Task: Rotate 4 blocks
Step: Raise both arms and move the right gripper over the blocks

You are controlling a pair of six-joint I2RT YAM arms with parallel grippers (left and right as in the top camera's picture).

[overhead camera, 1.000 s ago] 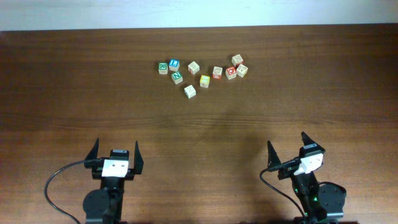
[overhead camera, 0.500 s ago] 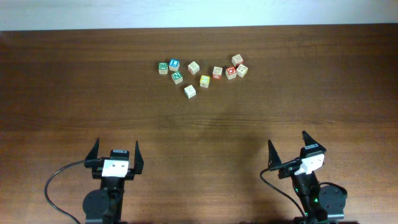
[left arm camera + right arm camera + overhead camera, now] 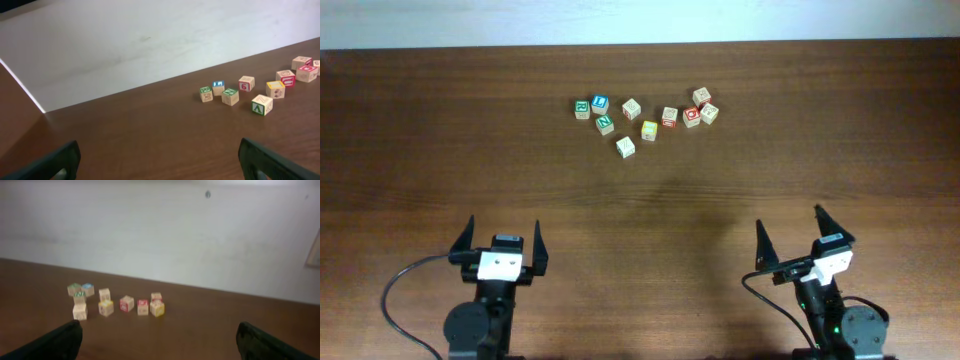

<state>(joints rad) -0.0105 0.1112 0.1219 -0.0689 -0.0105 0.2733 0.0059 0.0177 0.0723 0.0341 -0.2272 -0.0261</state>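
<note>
The blocks lie in a loose cluster at the far middle of the table. Among them are a yellow-topped block (image 3: 649, 130) (image 3: 275, 89) (image 3: 105, 307), a cream block (image 3: 625, 146) (image 3: 262, 104) nearest me, a cream block (image 3: 631, 108) and another cream block (image 3: 709, 113) at the right end. My left gripper (image 3: 503, 225) (image 3: 162, 165) is open near the front left edge, far from them. My right gripper (image 3: 789, 220) (image 3: 160, 342) is open at the front right, also far off. Neither holds anything.
Green-faced cubes (image 3: 582, 108) (image 3: 605, 124) and a blue-faced cube (image 3: 600, 102) sit at the cluster's left end. Red-lettered cubes (image 3: 669, 117) (image 3: 691, 115) lie toward its right. A white wall (image 3: 150, 40) rises behind the table's far edge.
The left arm has risen slightly and the right arm slightly too, both jaws still wide. No block has moved.
</note>
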